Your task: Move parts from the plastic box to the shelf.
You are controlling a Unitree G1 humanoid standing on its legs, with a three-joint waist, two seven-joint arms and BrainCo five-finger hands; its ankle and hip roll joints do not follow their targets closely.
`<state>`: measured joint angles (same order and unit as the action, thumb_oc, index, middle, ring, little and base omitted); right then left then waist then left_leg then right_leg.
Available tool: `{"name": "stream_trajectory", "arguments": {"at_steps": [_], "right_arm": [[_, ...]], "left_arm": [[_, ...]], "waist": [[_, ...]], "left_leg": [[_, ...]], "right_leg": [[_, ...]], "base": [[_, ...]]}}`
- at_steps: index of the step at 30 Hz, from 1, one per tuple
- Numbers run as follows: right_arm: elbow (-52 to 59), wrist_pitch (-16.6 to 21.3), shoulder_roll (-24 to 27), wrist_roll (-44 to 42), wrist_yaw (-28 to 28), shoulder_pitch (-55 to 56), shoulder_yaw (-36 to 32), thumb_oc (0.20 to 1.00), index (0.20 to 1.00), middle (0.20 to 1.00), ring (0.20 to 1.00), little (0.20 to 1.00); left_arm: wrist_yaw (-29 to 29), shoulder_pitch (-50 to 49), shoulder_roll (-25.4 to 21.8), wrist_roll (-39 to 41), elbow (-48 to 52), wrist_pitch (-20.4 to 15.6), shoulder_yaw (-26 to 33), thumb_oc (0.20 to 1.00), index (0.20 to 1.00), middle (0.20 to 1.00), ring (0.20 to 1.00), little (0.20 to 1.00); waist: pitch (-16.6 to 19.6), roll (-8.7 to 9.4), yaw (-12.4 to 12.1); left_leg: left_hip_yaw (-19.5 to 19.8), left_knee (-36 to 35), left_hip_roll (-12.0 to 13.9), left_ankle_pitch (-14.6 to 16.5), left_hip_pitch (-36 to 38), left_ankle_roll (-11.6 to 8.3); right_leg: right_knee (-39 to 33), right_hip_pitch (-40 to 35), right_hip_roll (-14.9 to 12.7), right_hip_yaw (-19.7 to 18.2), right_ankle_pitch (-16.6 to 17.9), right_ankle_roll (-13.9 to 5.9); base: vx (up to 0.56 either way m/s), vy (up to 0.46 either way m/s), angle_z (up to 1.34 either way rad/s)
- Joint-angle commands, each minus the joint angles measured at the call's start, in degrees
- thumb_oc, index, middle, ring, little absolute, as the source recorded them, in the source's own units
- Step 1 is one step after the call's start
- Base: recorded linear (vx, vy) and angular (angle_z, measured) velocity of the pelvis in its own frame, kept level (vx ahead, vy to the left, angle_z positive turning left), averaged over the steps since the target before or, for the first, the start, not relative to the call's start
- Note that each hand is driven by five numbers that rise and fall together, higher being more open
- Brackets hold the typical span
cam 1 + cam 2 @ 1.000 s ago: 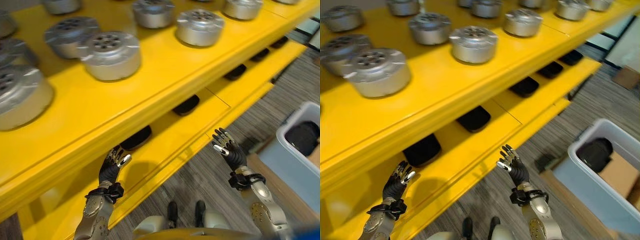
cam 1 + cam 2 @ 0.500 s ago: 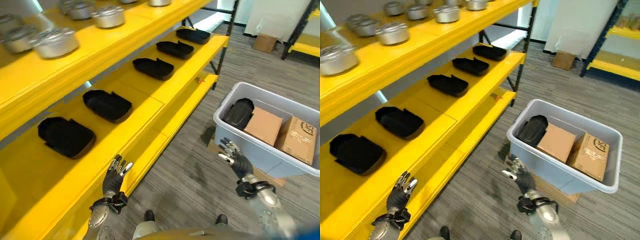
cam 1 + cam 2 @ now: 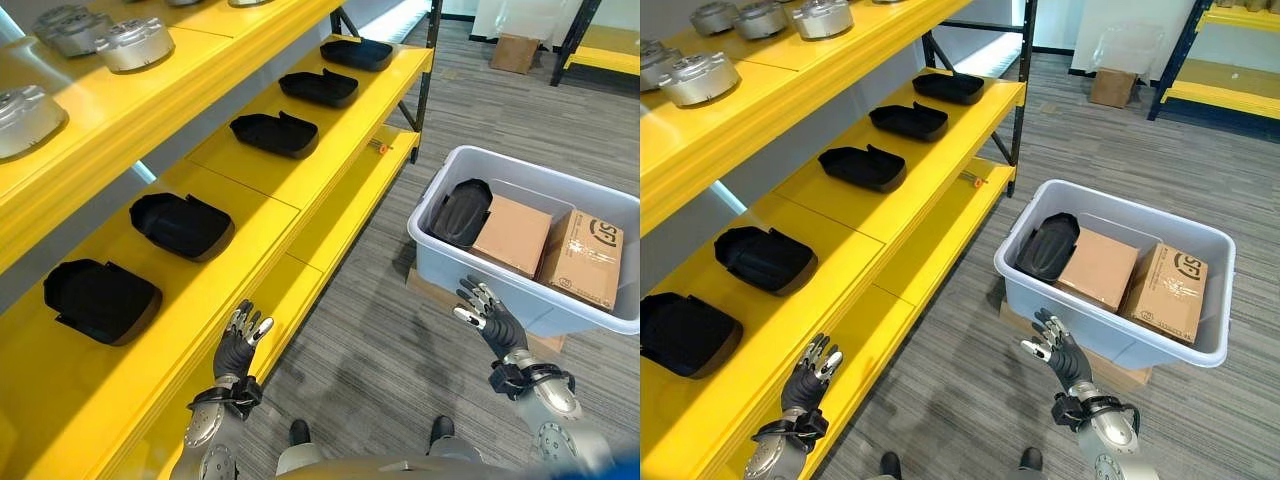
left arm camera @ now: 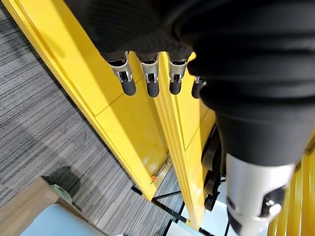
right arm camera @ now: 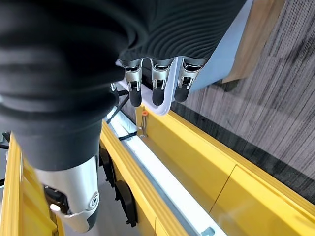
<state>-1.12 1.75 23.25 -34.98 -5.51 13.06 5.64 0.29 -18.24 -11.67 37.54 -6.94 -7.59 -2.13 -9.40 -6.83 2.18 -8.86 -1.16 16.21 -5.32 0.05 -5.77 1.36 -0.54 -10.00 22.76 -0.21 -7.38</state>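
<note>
A grey plastic box [image 3: 440, 262] stands on the floor at the right, holding one black moulded part [image 3: 461, 212] and two cardboard cartons [image 3: 512, 234]. On the yellow shelf [image 3: 300, 180] at the left lie several black parts [image 3: 181, 224] in a row. My right hand [image 3: 486, 316] hovers open just in front of the box's near wall, holding nothing. My left hand [image 3: 241, 343] is raised open beside the shelf's lower front edge, also empty. The fingers [image 4: 149, 77] of my left hand are straight in the left wrist view, as are those [image 5: 157, 86] of my right hand in the right wrist view.
Silver round metal parts [image 3: 130, 44] stand on the upper shelf. The box rests on a flat cardboard sheet [image 3: 1118, 373] on grey carpet. Another yellow rack [image 3: 1225, 60] and a carton [image 3: 1113, 86] stand far back.
The camera has swung up and right, from a close view of the shelves to a wider view of the lower shelf and the box. Both hands stay raised and open.
</note>
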Motion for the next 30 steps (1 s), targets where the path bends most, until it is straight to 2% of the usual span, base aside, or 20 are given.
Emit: {"name": "stream_trajectory", "arguments": {"at_steps": [1,4,5,7,8,9,10,11,13,15,16,17,18,19,21,22,24,30], "right_arm": [[4.0,3.6,-2.0,-1.8,-0.2,-2.6,0.6,1.000,1.000,1.000,1.000,1.000],[3.8,3.4,-2.0,-1.9,-0.5,-3.2,1.7,1.000,1.000,1.000,1.000,1.000],[4.0,3.1,-1.6,-1.5,-1.2,-3.0,2.2,1.000,1.000,1.000,1.000,1.000],[4.5,3.2,-1.3,-1.3,-1.6,-2.2,2.4,1.000,1.000,1.000,1.000,1.000],[5.0,3.5,-0.9,-1.0,-1.6,-1.9,2.1,1.000,1.000,1.000,1.000,1.000],[5.1,3.6,-0.6,-0.6,-1.7,-1.9,2.1,1.000,1.000,1.000,1.000,1.000],[5.3,3.7,-0.9,-0.4,-1.5,-1.6,2.0,1.000,1.000,1.000,1.000,1.000],[5.2,3.8,-0.9,0.1,-1.2,-1.6,1.8,1.000,1.000,1.000,1.000,1.000],[4.6,4.3,-1.0,-0.2,-1.0,-1.8,1.9,1.000,1.000,1.000,1.000,1.000],[4.2,4.4,-0.9,0.2,-1.2,-1.7,2.0,1.000,1.000,1.000,1.000,1.000],[4.1,4.5,-0.9,0.3,-1.2,-1.7,1.8,1.000,1.000,1.000,1.000,1.000],[3.8,4.2,-1.9,0.6,-2.0,-1.3,2.5,1.000,1.000,1.000,1.000,1.000],[4.4,3.7,-2.8,1.2,-2.6,-0.4,1.8,1.000,1.000,1.000,1.000,1.000],[4.4,3.3,-2.9,1.5,-2.9,-0.2,1.9,1.000,1.000,1.000,1.000,1.000],[4.8,2.6,-3.6,1.6,-3.5,1.0,1.4,1.000,1.000,1.000,1.000,1.000],[4.8,2.6,-3.7,1.6,-3.5,1.0,1.4,1.000,1.000,1.000,1.000,1.000],[4.8,2.3,-4.2,1.6,-3.8,0.7,2.0,1.000,1.000,1.000,1.000,1.000],[4.7,1.7,-4.6,1.5,-4.4,0.8,2.5,1.000,1.000,1.000,1.000,1.000]], "left_arm": [[-0.1,1.7,-3.6,-0.8,4.7,-2.3,2.8,1.000,1.000,1.000,1.000,1.000],[0.2,2.3,-3.9,-0.7,5.6,-2.6,3.2,1.000,1.000,1.000,1.000,1.000],[0.3,2.6,-4.1,-0.6,6.4,-3.0,4.0,1.000,1.000,1.000,1.000,1.000],[0.0,2.2,-4.0,-0.3,7.0,-3.0,4.5,1.000,1.000,1.000,1.000,1.000],[0.1,2.5,-4.0,-0.2,7.6,-3.1,4.4,1.000,1.000,1.000,1.000,1.000],[0.2,2.6,-4.0,-0.1,7.7,-3.1,4.5,1.000,1.000,1.000,1.000,1.000],[0.3,2.8,-3.9,0.0,8.1,-3.0,4.5,1.000,1.000,1.000,1.000,1.000],[0.1,2.9,-4.2,0.1,8.4,-2.9,4.4,1.000,1.000,1.000,1.000,1.000],[0.0,3.5,-4.3,0.5,8.7,-3.3,3.6,1.000,1.000,1.000,1.000,1.000],[-0.5,3.7,-4.6,0.4,8.5,-3.5,3.0,1.000,1.000,1.000,1.000,1.000],[-0.5,3.9,-4.6,0.3,8.3,-3.7,2.7,1.000,1.000,1.000,1.000,1.000],[-1.0,3.8,-4.7,0.8,8.1,-3.9,2.4,1.000,1.000,1.000,1.000,1.000],[-1.6,4.2,-5.0,1.1,9.1,-3.8,2.0,1.000,1.000,1.000,1.000,1.000],[-1.8,4.0,-5.4,1.0,9.1,-3.7,2.0,1.000,1.000,1.000,1.000,1.000],[-1.8,3.6,-6.7,0.8,9.5,-3.5,2.6,1.000,1.000,1.000,1.000,1.000],[-1.8,3.7,-6.7,0.8,9.5,-3.6,2.6,1.000,1.000,1.000,1.000,1.000],[-1.0,3.8,-7.9,0.8,9.6,-3.7,3.2,1.000,1.000,1.000,1.000,1.000],[0.0,4.8,-8.9,0.6,9.5,-4.0,3.7,1.000,1.000,1.000,1.000,1.000]], "waist": [[-0.5,2.73,-0.4],[-0.8,2.44,-0.3],[-1.3,2.78,-0.3],[-2.4,4.08,-0.9],[-4.4,5.79,-1.8],[-4.8,6.45,-2.0],[-5.1,7.18,-2.5],[-5.1,7.19,-2.5],[-5.3,6.76,-3.1],[-5.0,5.87,-3.6],[-5.1,5.46,-3.6],[-4.3,5.04,-3.2],[-3.4,5.49,-2.3],[-3.1,5.72,-2.2],[-2.7,7.06,-1.7],[-2.7,7.14,-1.8],[-2.5,8.31,-1.5],[-1.6,9.71,-0.9]], "left_leg": [[0.8,2.1,2.8,-2.6,2.5,-4.12],[0.9,3.8,2.9,-3.8,2.5,-3.92],[2.3,10.0,3.8,-6.8,0.8,-3.64],[5.4,19.2,3.7,-10.7,-3.6,-2.57],[9.3,29.0,1.0,-12.3,-8.5,-1.35],[10.0,30.8,-0.3,-10.6,-10.3,-0.55],[9.9,26.2,-0.9,-7.2,-13.3,0.23],[10.2,20.9,-0.7,-6.4,-13.1,0.08],[10.6,6.2,0.5,-8.8,-13.5,-1.48],[12.3,-0.2,0.3,-11.0,-13.6,-3.06],[12.2,-1.3,0.4,-11.9,-13.2,-3.85],[12.8,-2.3,0.4,-8.1,-9.1,-3.28],[9.4,0.6,-1.2,-3.4,-7.4,-2.40],[9.1,1.0,-1.8,-2.2,-6.9,-1.66],[6.0,3.1,-3.5,0.8,-6.2,-0.37],[5.9,3.1,-3.5,0.9,-6.2,-0.33],[3.5,5.3,-4.6,3.5,-6.3,0.64],[2.5,7.2,-5.4,5.5,-6.8,1.40]], "right_leg": [[0.8,1.0,-2.2,-0.7,-1.7,0.87],[2.5,2.0,-1.8,-2.0,-2.6,1.68],[3.2,2.8,0.4,-4.0,-4.3,3.76],[2.2,1.8,2.3,-5.4,-5.0,5.83],[1.7,0.8,2.9,-6.5,-5.2,7.18],[1.7,0.7,3.2,-7.1,-5.8,7.28],[1.1,0.0,2.9,-7.9,-6.3,6.44],[0.6,-0.6,3.0,-8.6,-6.4,5.67],[0.2,-1.4,2.7,-9.9,-6.8,4.18],[0.4,-2.3,2.7,-11.0,-7.3,3.53],[0.8,-3.1,2.5,-11.6,-7.9,3.16],[1.2,-3.3,2.2,-13.6,-8.2,2.49],[-0.1,-4.3,-0.6,-14.6,-6.3,0.76],[-0.3,-4.4,-1.5,-15.2,-5.7,0.09],[-0.9,-4.2,-4.5,-16.7,-3.5,-1.80],[-0.9,-4.2,-4.6,-16.9,-3.5,-1.84],[-1.1,-2.8,-6.6,-18.0,-2.3,-3.10],[-0.8,-2.0,-7.7,-17.9,-1.5,-3.98]], "base": [[0.03,-0.029,0.03],[0.01,-0.060,-0.10],[0.03,-0.233,-0.28],[0.01,-0.302,-0.60],[-0.02,-0.275,-0.66],[0.06,-0.187,-0.76],[0.15,0.006,-0.26],[0.21,0.126,-0.34],[0.21,0.200,-0.28],[0.22,0.191,-0.57],[0.27,0.307,-0.83],[0.35,0.534,-1.42],[0.33,0.551,-1.58],[0.27,0.476,-1.59],[0.12,0.276,-0.85],[0.06,0.212,-0.63],[0.03,0.163,-0.56],[0.05,0.076,-0.10]]}}
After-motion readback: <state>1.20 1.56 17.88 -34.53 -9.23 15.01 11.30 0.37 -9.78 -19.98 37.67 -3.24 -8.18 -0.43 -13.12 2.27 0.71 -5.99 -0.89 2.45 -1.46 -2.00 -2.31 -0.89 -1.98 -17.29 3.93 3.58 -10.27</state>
